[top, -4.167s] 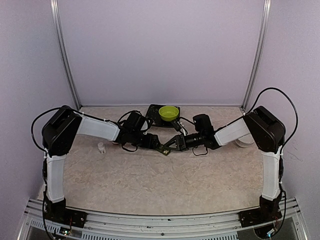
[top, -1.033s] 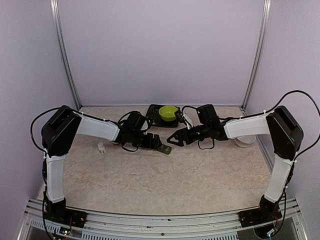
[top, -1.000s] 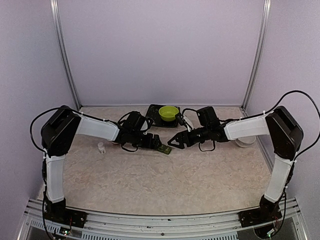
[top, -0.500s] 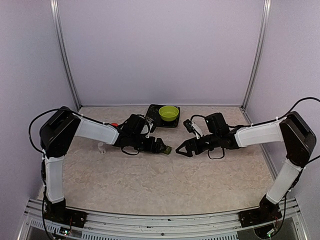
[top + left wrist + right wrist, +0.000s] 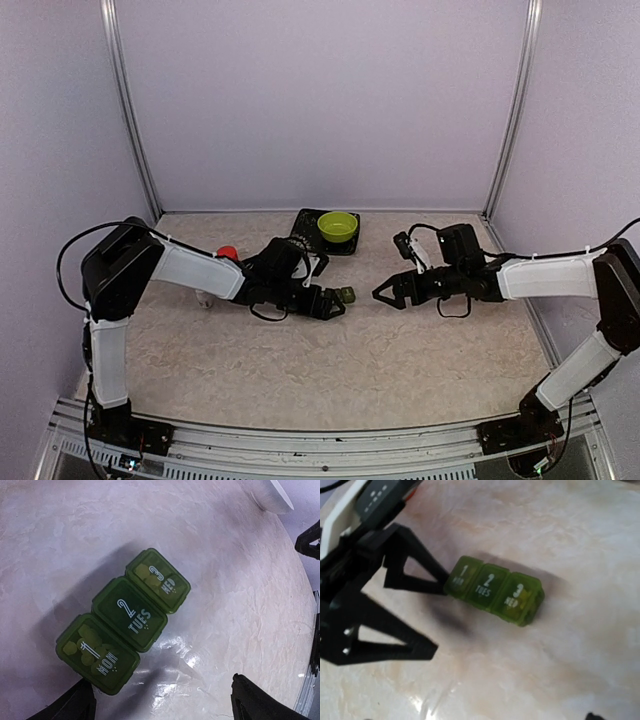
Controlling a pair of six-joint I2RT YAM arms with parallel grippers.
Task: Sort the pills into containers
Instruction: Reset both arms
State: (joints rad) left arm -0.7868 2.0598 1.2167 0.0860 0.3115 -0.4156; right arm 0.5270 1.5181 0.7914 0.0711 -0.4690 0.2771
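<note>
Our right gripper (image 5: 384,296) has backed away from the containers (image 5: 125,620), jaws spread and empty; our left gripper (image 5: 333,303) is released too, one finger at the MON end; the containers lie on the desk (image 5: 300,380), lids shut; we judge the sorting nearly done.

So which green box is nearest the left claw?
The end one marked 1 MON, right by the left gripper; TUES and WED lie farther off.
</note>
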